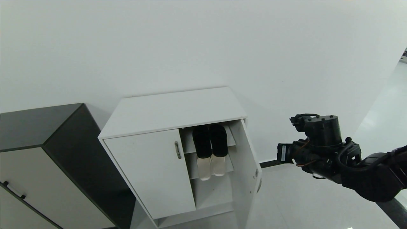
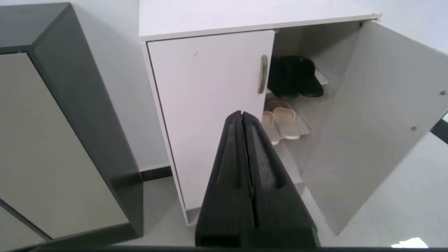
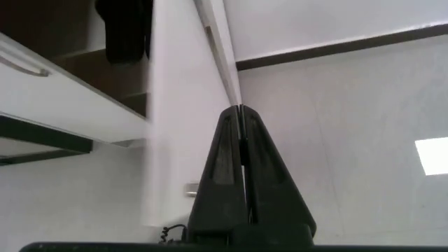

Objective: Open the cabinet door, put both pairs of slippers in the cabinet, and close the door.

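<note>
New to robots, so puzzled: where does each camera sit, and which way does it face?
Head: on the head, facing forward and down at the cabinet; right arm shows.
Left wrist: on the left arm, facing the white slippers past the shut left pincer.
Right wrist: on the right arm, facing the open door past the shut right pincer.
All share the black slippers.

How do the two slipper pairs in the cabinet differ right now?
Colour: the black slippers are dark, the white slippers pale. Place: the black slippers sit on the upper shelf, the white slippers one shelf lower. Both pairs lie side by side inside the cabinet, whose right door stands open.
</note>
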